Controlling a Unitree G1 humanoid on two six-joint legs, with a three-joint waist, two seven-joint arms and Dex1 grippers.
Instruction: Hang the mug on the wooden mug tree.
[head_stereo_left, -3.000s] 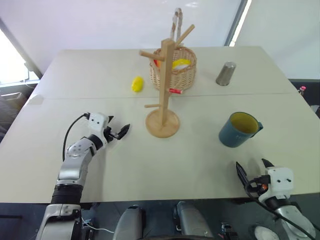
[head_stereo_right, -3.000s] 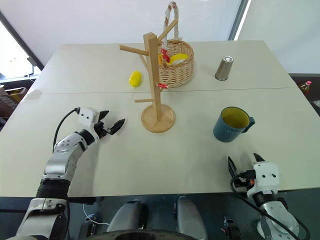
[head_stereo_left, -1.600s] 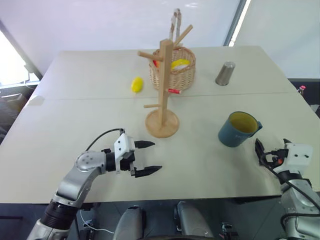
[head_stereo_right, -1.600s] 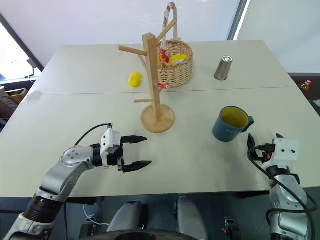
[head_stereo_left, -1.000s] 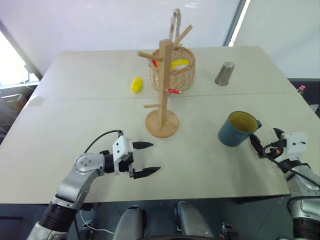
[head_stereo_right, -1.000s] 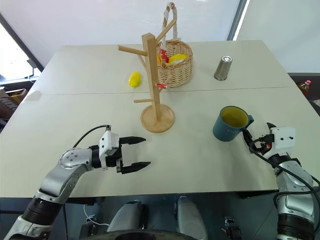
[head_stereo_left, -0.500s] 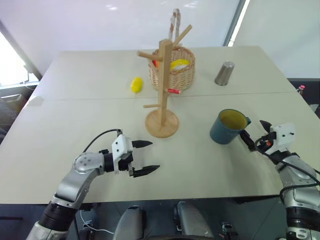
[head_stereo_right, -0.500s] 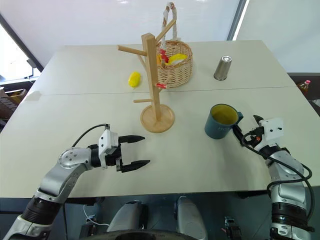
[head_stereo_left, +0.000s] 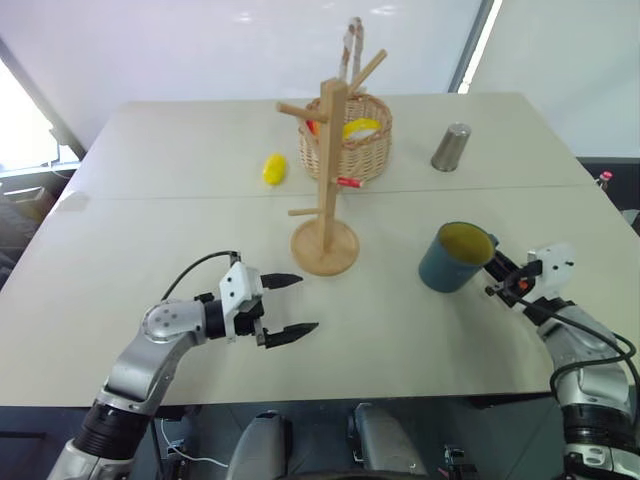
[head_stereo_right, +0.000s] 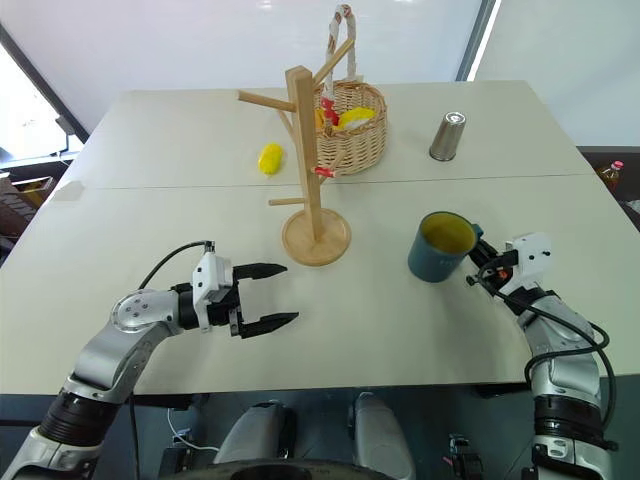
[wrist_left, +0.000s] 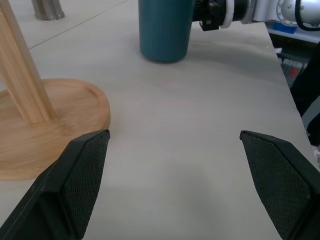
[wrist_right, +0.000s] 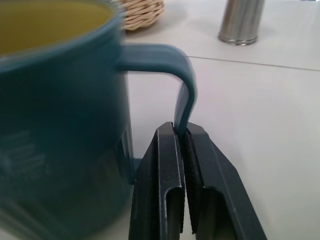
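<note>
The left gripper (head_stereo_left: 290, 304) is hovering wide open over the table (head_stereo_left: 150, 230), at seven o'clock from the wooden mug tree (head_stereo_left: 326, 185). The mug (head_stereo_left: 449, 257) is standing upright at four o'clock from that tree, slightly nearer to it than a second ago. The right gripper (wrist_right: 181, 137) — open a moment ago — is now pinching the mug's handle (wrist_right: 170, 75), so lifting toward a peg seems next.
</note>
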